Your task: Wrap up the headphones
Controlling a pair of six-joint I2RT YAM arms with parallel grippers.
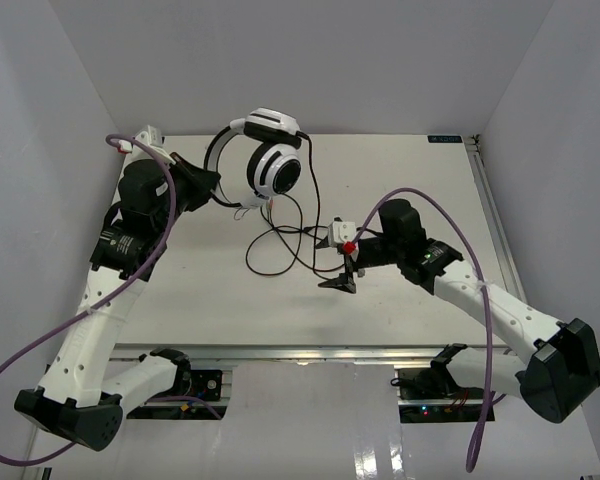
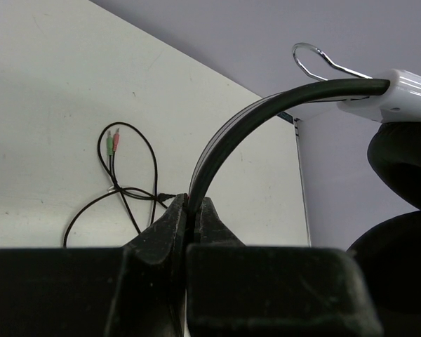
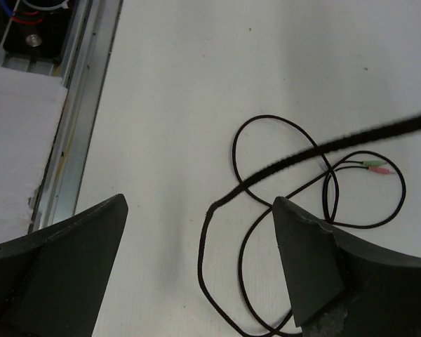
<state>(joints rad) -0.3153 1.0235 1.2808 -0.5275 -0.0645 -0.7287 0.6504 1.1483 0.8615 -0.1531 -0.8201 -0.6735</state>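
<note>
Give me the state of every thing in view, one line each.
Headphones: held up by the headband.
Cable: unwrapped, in loose loops on the table.
Plugs: free, lying on the table.
Left gripper: shut on the headband.
Right gripper: open, empty, above the cable.

Ear pad (image 2: 407,168) cut by right edge; cable (image 3: 351,143) strand blurred.

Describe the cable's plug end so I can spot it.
On the white table, find the thin black cable looped near the middle. Its free end carries two small plugs, one green, one pink; the loops around them are black.
</note>
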